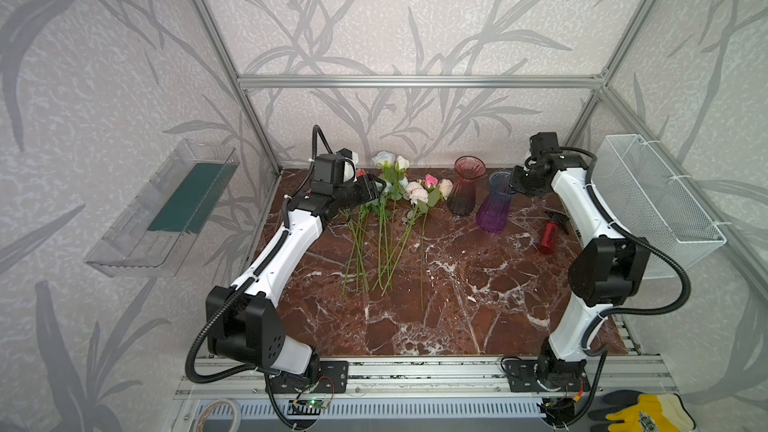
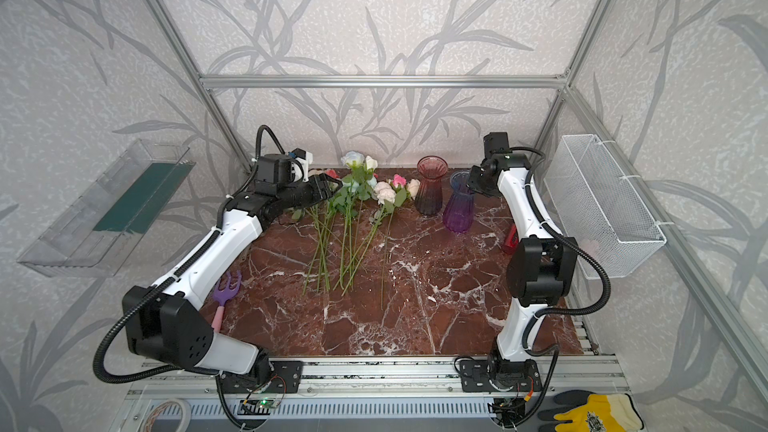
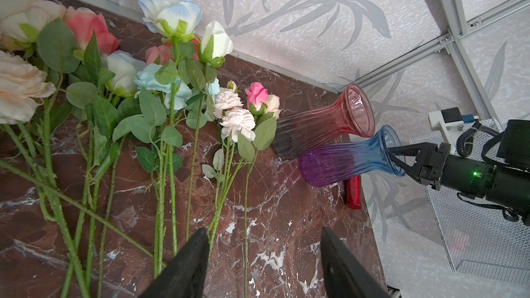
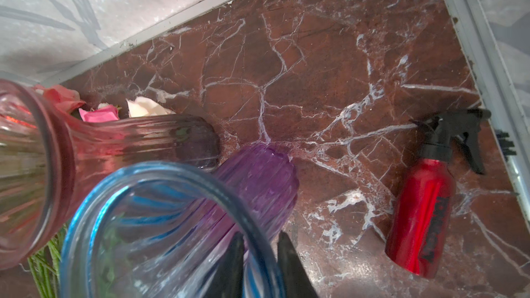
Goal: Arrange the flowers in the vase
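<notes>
The right fingers (image 4: 289,265) pinch only the rim of the blue vase (image 4: 252,184), lower centre; smooth glass could slip and it may topple. The left fingers (image 3: 189,265) are spread, empty.

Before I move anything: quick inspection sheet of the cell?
Surface: marble table, brown with white veins; no spill seen.
Job's things: flowers lie flat, none in a vase; red vase and blue-purple vase upright, side by side.
Clutter: red spray bottle lying near the right arm; purple rake by the left arm.
Grippers: left gripper open over the flowers, holding nothing; right gripper pinching the blue-purple vase's rim.
Cables: black conduits looped along both arms.
Surroundings: wire basket and clear tray on side walls; yellow glove at front.
</notes>
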{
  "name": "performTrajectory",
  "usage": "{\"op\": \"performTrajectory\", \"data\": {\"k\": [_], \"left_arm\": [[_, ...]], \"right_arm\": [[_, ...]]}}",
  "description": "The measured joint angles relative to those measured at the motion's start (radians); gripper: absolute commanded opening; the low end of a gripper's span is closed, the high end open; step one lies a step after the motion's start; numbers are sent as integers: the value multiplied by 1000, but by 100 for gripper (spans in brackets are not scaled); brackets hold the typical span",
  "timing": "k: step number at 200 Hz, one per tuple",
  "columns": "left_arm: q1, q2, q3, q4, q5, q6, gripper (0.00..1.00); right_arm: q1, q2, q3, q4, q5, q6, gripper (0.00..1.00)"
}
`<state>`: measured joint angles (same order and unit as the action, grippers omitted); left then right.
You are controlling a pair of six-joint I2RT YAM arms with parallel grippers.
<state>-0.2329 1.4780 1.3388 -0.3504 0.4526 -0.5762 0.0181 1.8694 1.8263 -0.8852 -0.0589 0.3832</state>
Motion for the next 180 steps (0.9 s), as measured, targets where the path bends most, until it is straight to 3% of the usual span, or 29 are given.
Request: {"op": "performTrajectory", "data": {"k": [22, 114, 180], "left_arm": [[0, 0, 0, 0, 2, 0, 62], [-1, 0, 0, -39, -33, 34, 59], [-61, 54, 31, -87, -53, 69, 55]], "right_arm": [[-8, -14, -5, 15, -58, 34, 0], [-27, -169, -176, 24, -93, 59, 0], [-18, -323, -310, -10, -220, 89, 0]]}}
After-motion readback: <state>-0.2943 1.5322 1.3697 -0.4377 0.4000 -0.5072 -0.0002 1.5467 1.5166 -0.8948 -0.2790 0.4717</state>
